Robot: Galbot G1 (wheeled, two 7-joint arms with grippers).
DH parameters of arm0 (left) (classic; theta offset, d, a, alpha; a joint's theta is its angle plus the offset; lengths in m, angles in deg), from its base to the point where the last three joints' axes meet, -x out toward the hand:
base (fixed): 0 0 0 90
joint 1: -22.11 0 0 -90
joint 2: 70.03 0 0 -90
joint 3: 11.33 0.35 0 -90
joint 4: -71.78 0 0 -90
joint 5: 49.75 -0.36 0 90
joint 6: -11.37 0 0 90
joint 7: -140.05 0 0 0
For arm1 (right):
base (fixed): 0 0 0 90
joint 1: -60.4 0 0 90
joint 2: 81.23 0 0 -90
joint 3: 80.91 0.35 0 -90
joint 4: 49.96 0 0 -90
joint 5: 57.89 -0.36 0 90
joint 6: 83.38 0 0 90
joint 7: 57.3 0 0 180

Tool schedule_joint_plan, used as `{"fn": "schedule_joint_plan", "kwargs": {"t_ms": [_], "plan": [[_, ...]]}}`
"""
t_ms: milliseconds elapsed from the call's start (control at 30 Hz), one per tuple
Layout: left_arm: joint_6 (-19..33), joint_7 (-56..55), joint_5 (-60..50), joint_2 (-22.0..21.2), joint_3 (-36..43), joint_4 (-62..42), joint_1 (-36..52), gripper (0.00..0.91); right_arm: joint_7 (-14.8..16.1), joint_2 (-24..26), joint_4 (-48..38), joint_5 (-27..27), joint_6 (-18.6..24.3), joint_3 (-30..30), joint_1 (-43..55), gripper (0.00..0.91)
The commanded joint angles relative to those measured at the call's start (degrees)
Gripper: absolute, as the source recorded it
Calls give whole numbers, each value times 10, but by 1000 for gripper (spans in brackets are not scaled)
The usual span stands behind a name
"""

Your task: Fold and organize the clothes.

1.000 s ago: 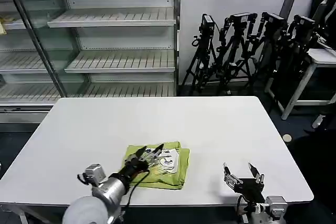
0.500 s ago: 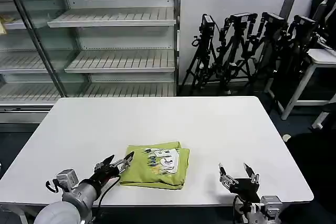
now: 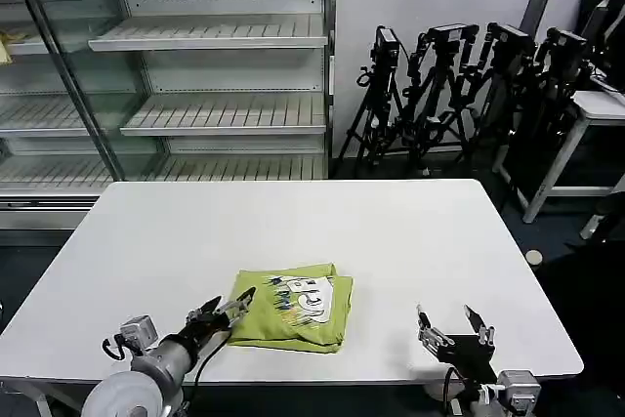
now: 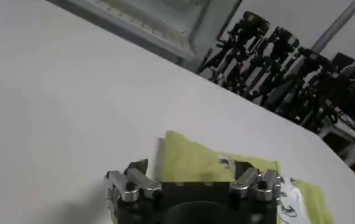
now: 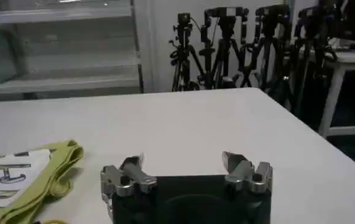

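The clothes are one lime shirt, folded into a small rectangle with a white print facing up, lying near the front of the white table. My left gripper stands open at the shirt's left edge, low over the table, with nothing between its fingers. In the left wrist view the shirt lies just beyond the open left gripper. My right gripper stands open near the table's front right, well apart from the shirt. The right wrist view has the right gripper over bare table and the shirt off to one side.
Empty metal shelves stand behind the table on the left. A row of black camera tripods fills the back right, next to a white side table. Bare tabletop surrounds the shirt on all sides.
My left gripper has drawn back off the top of the shirt to its left edge and stands open there. The right gripper has barely shifted.
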Motion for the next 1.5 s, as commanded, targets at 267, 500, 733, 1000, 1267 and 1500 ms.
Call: {"fn": "schedule_joint_plan", "kwargs": {"t_ms": [267, 500, 733, 1000, 1267, 1500], "plan": [[11, 5, 29, -36, 34, -41, 19, 101, 0, -2, 30, -5, 0, 29, -30, 907], [20, 1, 52, -33, 25, -59, 36, 20, 0, -8, 36, -5, 1, 32, -41, 907], [27, 2, 68, -32, 22, -63, 38, 20, -2, -13, 40, -3, 0, 28, -42, 907], [28, 3, 85, -32, 20, -62, 40, 20, -3, -12, 44, -3, -2, 29, -44, 907], [28, -2, 107, -35, -2, -52, 37, 20, -4, -12, 51, -4, -3, 35, -47, 907], [18, 15, -41, 41, -107, 16, -2, 20, -4, -6, 40, -12, -4, 33, -29, 907]]}}
